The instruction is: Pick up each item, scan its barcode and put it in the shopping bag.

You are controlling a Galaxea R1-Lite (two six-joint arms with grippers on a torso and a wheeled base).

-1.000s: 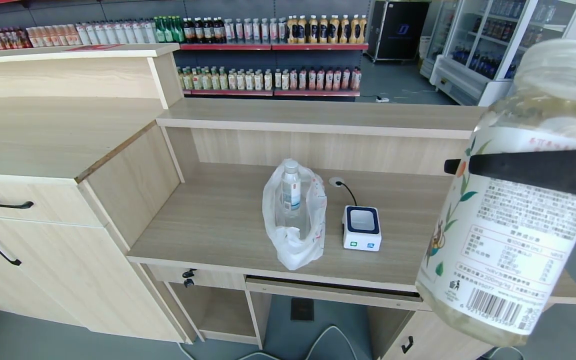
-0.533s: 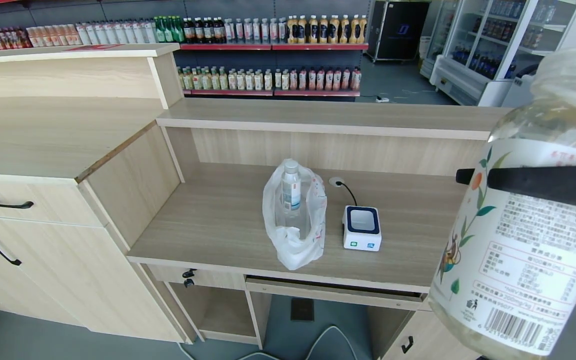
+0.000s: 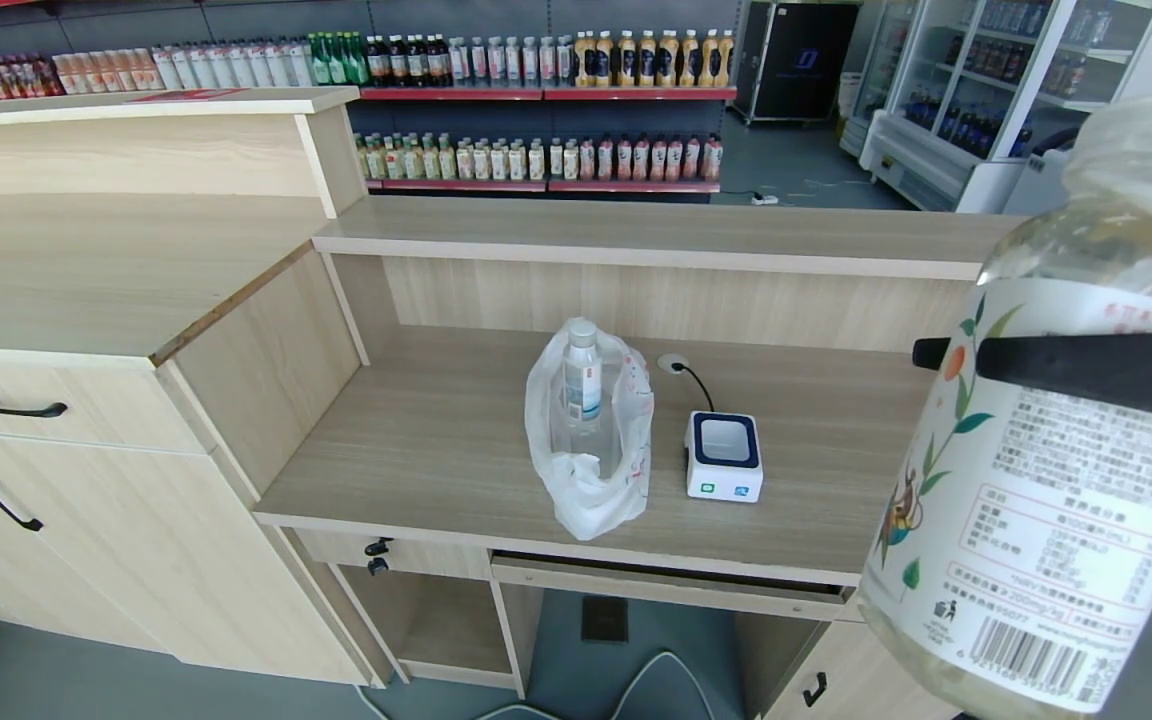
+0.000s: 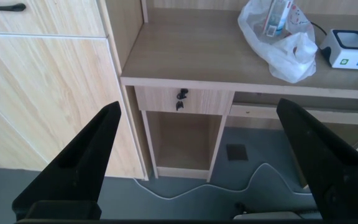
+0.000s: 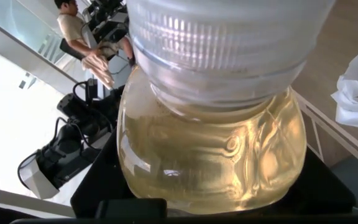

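Observation:
A clear bottle of pale yellow drink (image 3: 1036, 520) with a white flowered label hangs close to the head camera at the right, barcode low on the label. My right gripper (image 3: 1056, 370) is shut on it, one black finger (image 3: 1116, 362) crossing the label; the bottle's cap end (image 5: 216, 124) sits above the black fingers. A white plastic shopping bag (image 3: 636, 420) stands on the wooden desk with a water bottle (image 3: 582, 385) upright inside. The white barcode scanner (image 3: 724, 455) sits just right of the bag. My left gripper (image 4: 197, 162) hangs open, high in front of the desk.
The desk (image 3: 416, 440) is a recess in a wooden counter with a raised ledge (image 3: 636, 235) behind and a tall cabinet (image 3: 86, 300) to the left. A cable runs from the scanner to a hole in the desktop. Drink shelves and fridges line the room behind.
A second ago the held bottle shifted right and a little down in the head view. It has stayed put over the last half second. Bag and scanner have not moved.

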